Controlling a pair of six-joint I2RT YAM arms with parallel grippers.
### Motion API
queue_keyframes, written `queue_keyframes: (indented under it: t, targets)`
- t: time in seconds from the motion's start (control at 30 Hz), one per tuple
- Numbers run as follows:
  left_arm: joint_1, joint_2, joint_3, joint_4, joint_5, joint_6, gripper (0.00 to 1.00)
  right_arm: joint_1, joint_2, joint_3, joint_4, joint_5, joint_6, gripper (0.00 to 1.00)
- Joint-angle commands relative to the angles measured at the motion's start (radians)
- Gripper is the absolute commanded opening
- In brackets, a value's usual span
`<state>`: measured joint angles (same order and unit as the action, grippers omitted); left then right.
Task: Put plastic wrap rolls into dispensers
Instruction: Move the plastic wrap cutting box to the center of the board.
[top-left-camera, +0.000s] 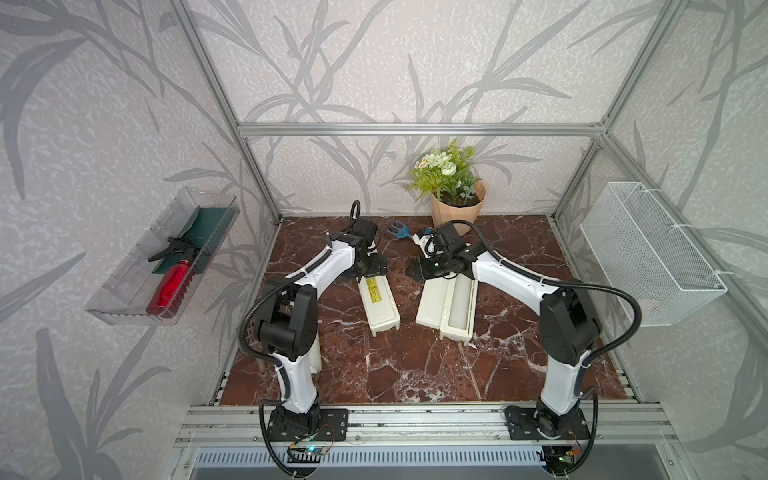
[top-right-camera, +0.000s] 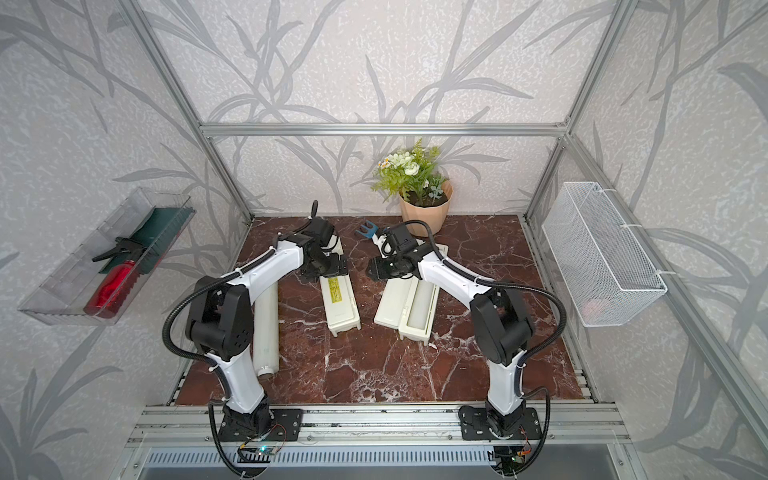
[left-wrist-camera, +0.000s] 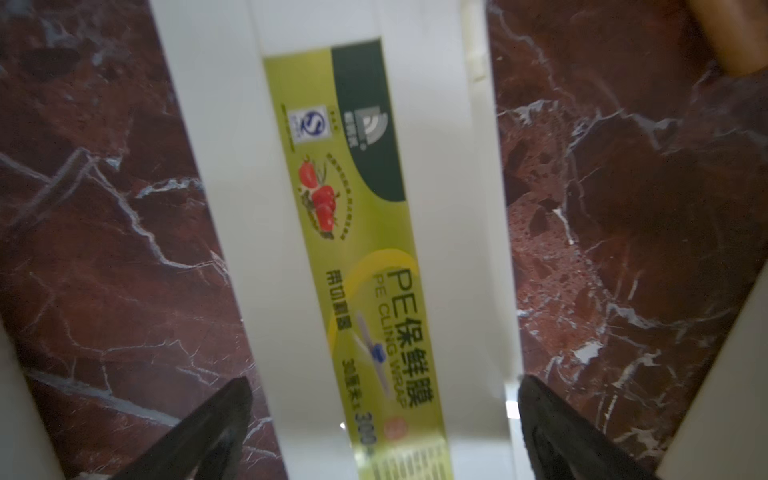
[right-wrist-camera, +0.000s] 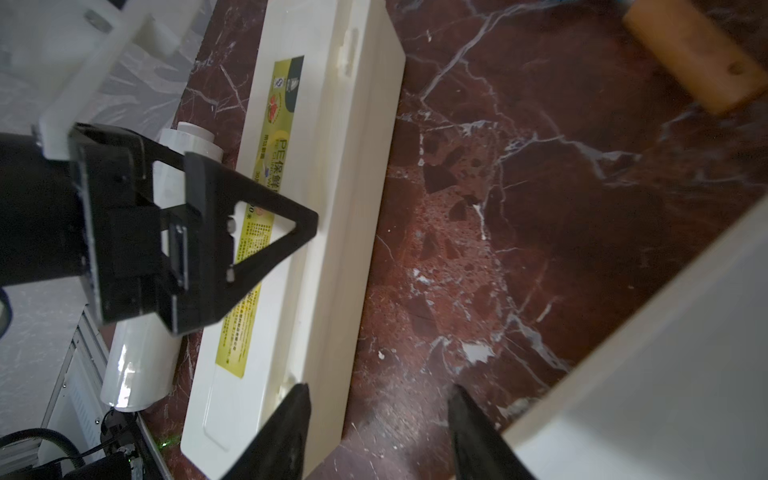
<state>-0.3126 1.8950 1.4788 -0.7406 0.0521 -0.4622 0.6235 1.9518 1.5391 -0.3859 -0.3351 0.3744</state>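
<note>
One plastic wrap roll (top-left-camera: 462, 305) lies seated lengthwise in the tray of the open dispenser (top-left-camera: 432, 307). That box sits near the closed dispenser (top-left-camera: 376, 305), on the side nearer the right arm. Its lid is folded flat toward the closed box, so I judge loading done there, with only the lid left to shut. The second roll (top-right-camera: 266, 328) lies loose on the marble tabletop (top-left-camera: 415, 365), just beside the closed dispenser on its opposite side. It runs roughly parallel to the box and is partly hidden under the left arm; it cannot go in until that lid is raised. The left gripper (left-wrist-camera: 382, 403) hangs over the closed dispenser's middle part, jaws spread wide with one finger on either side of the box, gripping nothing. Whether the tips touch its walls I cannot tell. In my judgement this straddle is set to take hold of the box or its lid. The right gripper (right-wrist-camera: 378, 399) is between the closed dispenser and the open one's lid, jaws parted over bare marble and empty. Beyond the closed dispenser's far end lie a small blue hand fork (top-left-camera: 392, 229) and, further off, a potted plant (top-left-camera: 457, 208), both apart from the work.
</note>
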Motion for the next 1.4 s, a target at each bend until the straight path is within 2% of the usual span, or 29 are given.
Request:
queue_keyframes:
  t: [0.0, 0.17, 0.43, 0.57, 0.87, 1.13, 1.27, 1.37]
  targets:
    - [-0.003, 0.035, -0.003, -0.037, -0.032, 0.025, 0.99, 0.016, 0.058, 0.041, 0.022, 0.026, 0.059, 0.54]
    - [-0.003, 0.018, -0.047, -0.029, -0.016, 0.045, 0.89, 0.022, 0.11, 0.055, 0.018, 0.049, 0.089, 0.54]
    - [-0.009, 0.002, -0.105, -0.021, 0.084, 0.062, 0.8, 0.022, 0.103, 0.101, -0.195, 0.137, -0.025, 0.55]
    - [-0.024, -0.019, -0.166, -0.011, 0.115, 0.038, 0.79, 0.011, 0.094, 0.108, -0.289, 0.16, -0.075, 0.55]
    - [-0.093, -0.12, -0.329, 0.072, 0.176, -0.108, 0.79, -0.011, 0.046, 0.095, -0.367, 0.218, -0.128, 0.56]
    - [-0.19, -0.179, -0.431, 0.163, 0.204, -0.289, 0.79, -0.065, -0.021, 0.041, -0.399, 0.231, -0.158, 0.59]
    - [-0.223, -0.224, -0.45, 0.197, 0.162, -0.338, 0.83, -0.068, -0.106, 0.003, -0.356, 0.198, -0.162, 0.67]
    - [-0.22, -0.277, -0.396, 0.143, 0.08, -0.304, 0.92, -0.066, -0.144, 0.009, -0.323, 0.144, -0.138, 0.75]
